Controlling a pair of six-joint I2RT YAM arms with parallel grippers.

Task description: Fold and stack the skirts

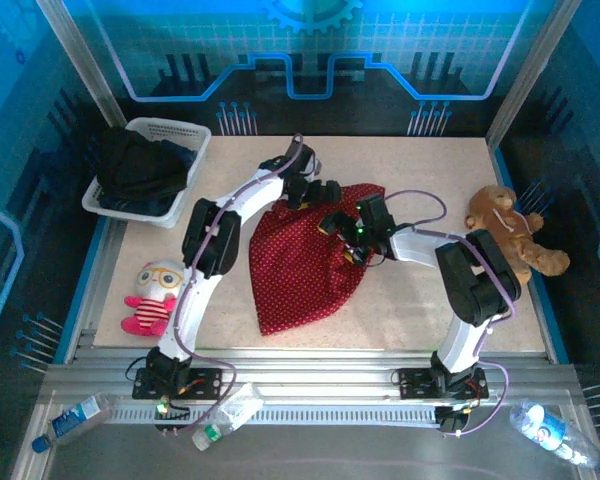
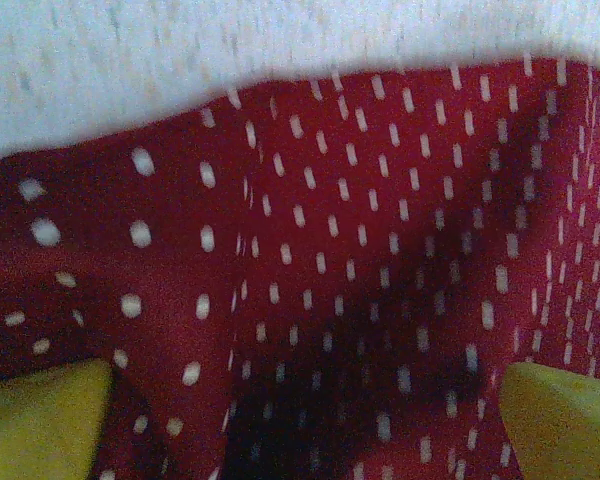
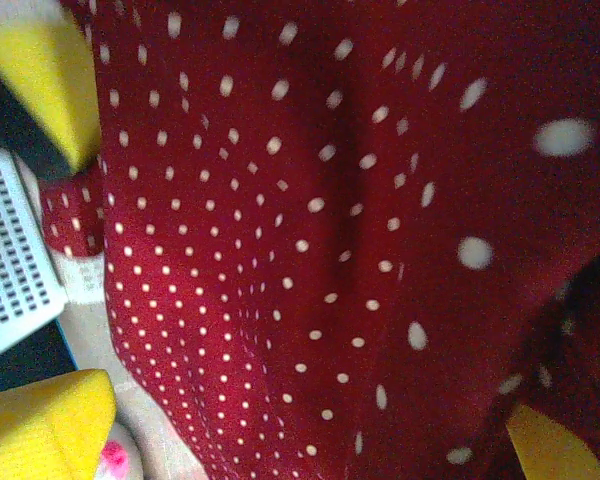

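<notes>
Red skirt (image 1: pixel 300 265): deep red cloth with small white dots, spread nearly flat in the middle of the counter (image 1: pixel 420 310). It is broad at the far end and narrows to a rounded corner at the near end, with soft creases across it.
Red skirt up close: in the left wrist view its far hem curves against the pale counter. In the right wrist view it hangs in long folds.
Left claw (image 1: pixel 310 190): at the skirt's far edge. Its yellow fingers (image 2: pixel 40 420) stand wide apart over the cloth, gripping nothing.
Right claw (image 1: pixel 342 228): over the skirt's far right part. Its fingers (image 3: pixel 45 430) are spread, with red cloth lying between them.
Dark clothes (image 1: pixel 140 165): heaped in a white basket (image 1: pixel 185 130) at the far left corner, black on top and dark blue at the near edge.
Toys: a brown teddy bear (image 1: pixel 510 230) at the right, a pink-and-white plush (image 1: pixel 152 297) at the left.
Writing: the labels on the water bottles (image 1: pixel 70 420) are too small to read.
</notes>
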